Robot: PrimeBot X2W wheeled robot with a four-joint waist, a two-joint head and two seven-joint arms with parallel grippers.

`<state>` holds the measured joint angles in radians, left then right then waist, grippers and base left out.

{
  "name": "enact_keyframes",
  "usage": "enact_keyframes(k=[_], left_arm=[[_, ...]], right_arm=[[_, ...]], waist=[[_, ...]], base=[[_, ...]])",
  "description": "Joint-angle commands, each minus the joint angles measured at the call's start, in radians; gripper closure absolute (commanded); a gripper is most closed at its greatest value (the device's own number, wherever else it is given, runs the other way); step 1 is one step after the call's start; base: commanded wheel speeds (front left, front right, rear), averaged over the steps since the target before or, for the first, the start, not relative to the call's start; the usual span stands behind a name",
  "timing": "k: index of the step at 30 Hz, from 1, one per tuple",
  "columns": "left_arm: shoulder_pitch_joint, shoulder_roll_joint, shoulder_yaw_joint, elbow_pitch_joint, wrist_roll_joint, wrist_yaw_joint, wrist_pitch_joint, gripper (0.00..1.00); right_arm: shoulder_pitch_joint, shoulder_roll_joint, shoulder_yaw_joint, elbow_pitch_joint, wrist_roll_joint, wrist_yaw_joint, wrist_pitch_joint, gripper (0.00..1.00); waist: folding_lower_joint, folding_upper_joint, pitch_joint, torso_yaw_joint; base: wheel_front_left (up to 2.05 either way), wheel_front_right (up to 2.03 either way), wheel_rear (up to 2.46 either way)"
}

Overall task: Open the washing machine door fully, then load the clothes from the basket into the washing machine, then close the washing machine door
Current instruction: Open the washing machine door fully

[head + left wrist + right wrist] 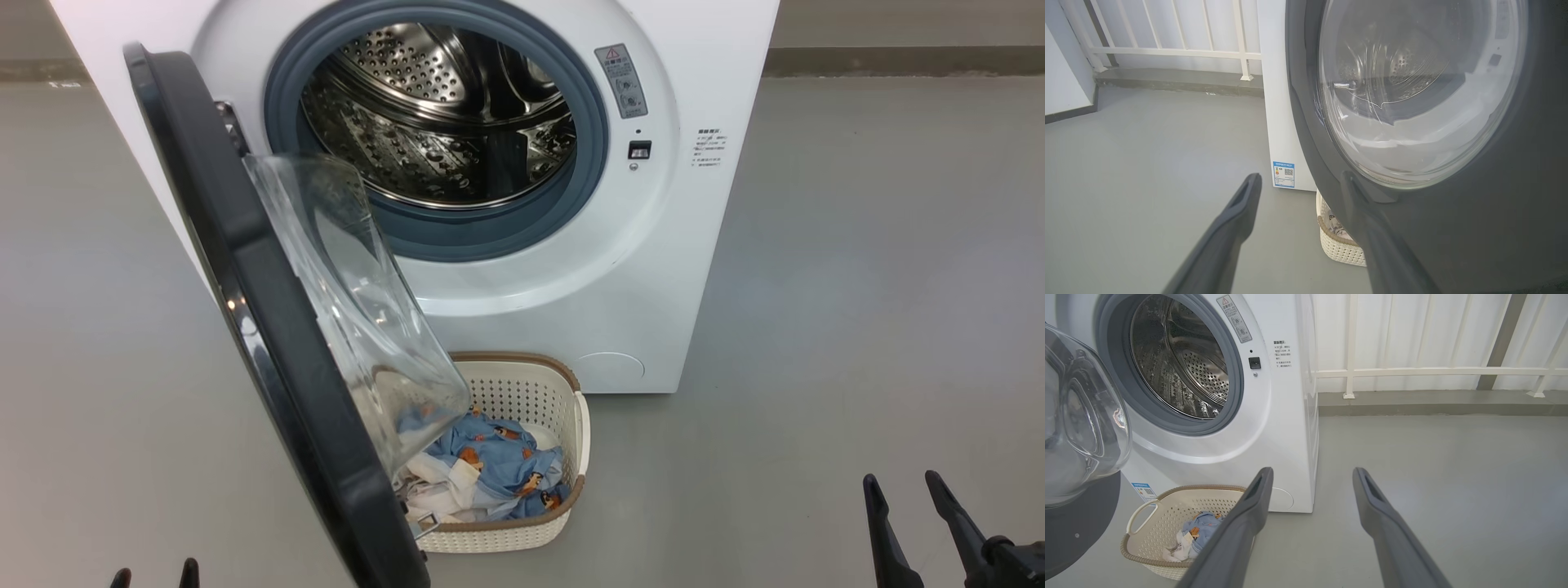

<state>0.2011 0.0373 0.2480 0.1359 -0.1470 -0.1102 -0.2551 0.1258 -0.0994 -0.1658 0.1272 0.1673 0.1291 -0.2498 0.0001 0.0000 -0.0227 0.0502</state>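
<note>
Two grippers, left point(155, 576) and right point(903, 490), both spread wide, gripping nothing; one basket point(522, 392) on the floor holding the clothes point(498, 461), partly under the swung-out washing machine door point(269, 327); behind, one washing machine point(653, 286), drum point(441, 106) exposed.

the washing machine door point(273, 327) juts over the left half of the basket point(531, 396); the floor point(857, 286) on my right lies open.

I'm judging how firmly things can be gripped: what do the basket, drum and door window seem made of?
The basket: matte cream plastic, by its moulded hole grid; the brown rim looks woven but is probably moulded too. The drum: polished steel, mirror-bright and perforated. The door window: clear glossy glass, likely, by its thick bulge and reflections; clear plastic cannot be ruled out.
</note>
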Motion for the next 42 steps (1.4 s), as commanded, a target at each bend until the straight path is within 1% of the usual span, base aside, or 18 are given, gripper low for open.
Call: enact_keyframes(k=[1,23,24,25,27,28,38,42], left_arm=[[-0.022,0.013,0.034,-0.029,-0.008,0.003,-0.007,0.0],[-0.02,0.013,0.024,-0.031,-0.015,0.012,-0.007,0.0],[-0.02,0.013,0.024,-0.03,-0.018,0.012,-0.007,0.12],[-0.02,0.013,0.023,-0.029,-0.02,0.012,-0.007,0.28],[-0.02,0.013,0.021,-0.023,-0.025,0.01,-0.007,0.8],[-0.02,0.013,0.02,-0.02,-0.03,0.01,-0.007,1.0],[-0.023,0.013,0.023,-0.011,-0.039,0.009,-0.007,1.0],[-0.033,0.013,0.044,-0.032,-0.054,0.021,-0.007,1.0]], right_arm=[[-0.021,-0.018,0.029,-0.021,-0.006,0.002,-0.012,0.0],[-0.022,-0.021,0.046,-0.018,-0.001,0.002,-0.012,0.0],[-0.022,-0.022,0.047,-0.019,-0.001,0.002,-0.012,0.0],[-0.022,-0.023,0.047,-0.018,-0.001,0.002,-0.012,0.0],[-0.023,-0.023,0.048,-0.018,0.001,0.002,-0.012,0.0],[-0.024,-0.023,0.049,-0.018,0.001,0.002,-0.012,0.0],[-0.025,-0.022,0.047,-0.023,0.003,0.002,-0.012,0.0],[-0.024,-0.02,0.05,-0.024,0.005,0.002,-0.012,0.0]], waist=[[0.0,0.0,0.001,0.0],[0.0,0.0,-0.001,0.009],[0.0,0.0,-0.001,0.009],[0.0,0.0,-0.001,0.009],[0.0,0.0,-0.001,0.009],[0.0,0.0,-0.001,0.009],[0.0,0.0,0.0,0.01],[0.0,0.0,-0.001,0.012]], base=[[0.0,0.0,0.0],[0.0,0.0,0.0],[0.0,0.0,0.0],[0.0,0.0,0.0],[0.0,0.0,0.0],[0.0,0.0,0.0],[0.0,0.0,0.0],[0.0,0.0,0.0]])
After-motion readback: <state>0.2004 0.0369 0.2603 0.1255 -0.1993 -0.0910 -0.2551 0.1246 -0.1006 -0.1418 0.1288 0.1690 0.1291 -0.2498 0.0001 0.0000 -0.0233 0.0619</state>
